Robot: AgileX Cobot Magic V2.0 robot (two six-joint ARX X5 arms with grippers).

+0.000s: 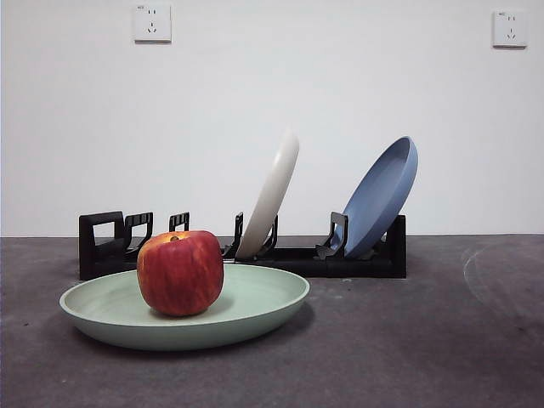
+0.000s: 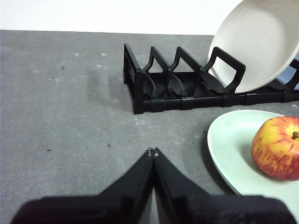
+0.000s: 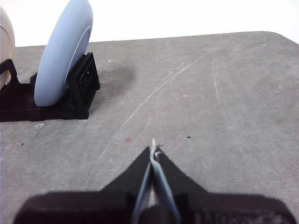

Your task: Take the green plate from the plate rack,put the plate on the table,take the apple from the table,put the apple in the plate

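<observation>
The apple (image 1: 180, 273) is seen upright in the green plate (image 1: 255, 310), toward its middle; its skin is deep red in the front view, with yellow-orange streaks around the stem dimple shown in the left wrist view. The plate is wide, shallow, round and matte pale mint, and it lies flat on the dark grey, mottled surface (image 1: 425, 340), just in front of the rack (image 1: 357, 259). The rack is long, low and black, with upright prongs and a loop handle at one end. A cream plate (image 1: 272, 197) is held leaning in a middle slot, and a blue plate (image 1: 384, 195) leans at the end opposite the handle. The left gripper (image 2: 153, 151) is seen clenched, jaws pressed tip to tip with nothing between them, above bare surface beside the green plate. The right gripper (image 3: 153, 148) is likewise clenched and empty, over scratched surface well apart from the rack's blue-plate end.
</observation>
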